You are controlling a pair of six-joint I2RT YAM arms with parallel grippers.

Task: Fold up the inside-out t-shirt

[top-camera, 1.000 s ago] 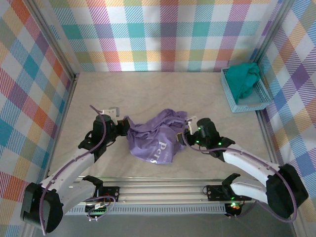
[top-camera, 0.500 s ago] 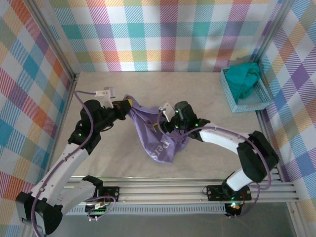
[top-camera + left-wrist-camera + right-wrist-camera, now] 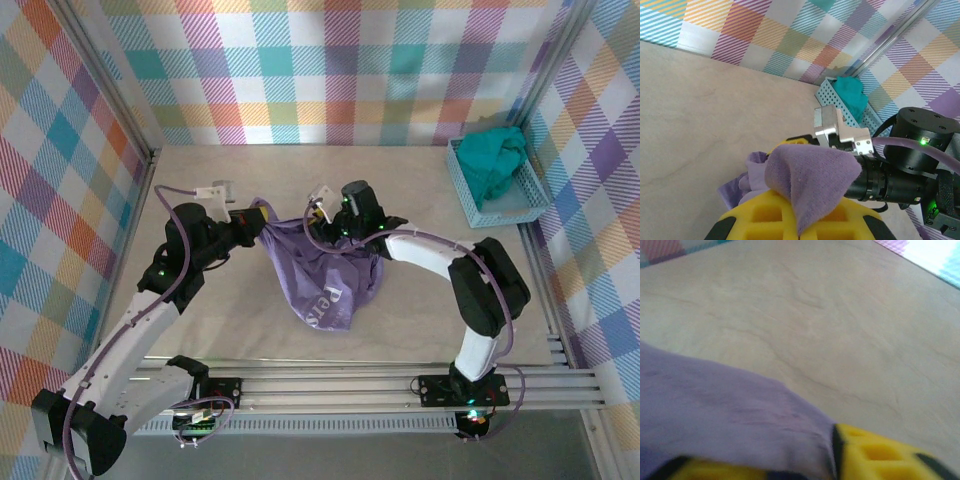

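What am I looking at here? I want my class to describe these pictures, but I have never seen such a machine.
This is a robot with a left arm and a right arm, bolted at a table's near edge. One picture looks down from above and behind them. The other two come from small cameras on each wrist. On the table lies a bunched purple t-shirt. At the far right is a blue basket with a teal garment in it. The left fingers are shut on a corner of the shirt. The right fingers have purple cloth between them, but whether they grip it is unclear.
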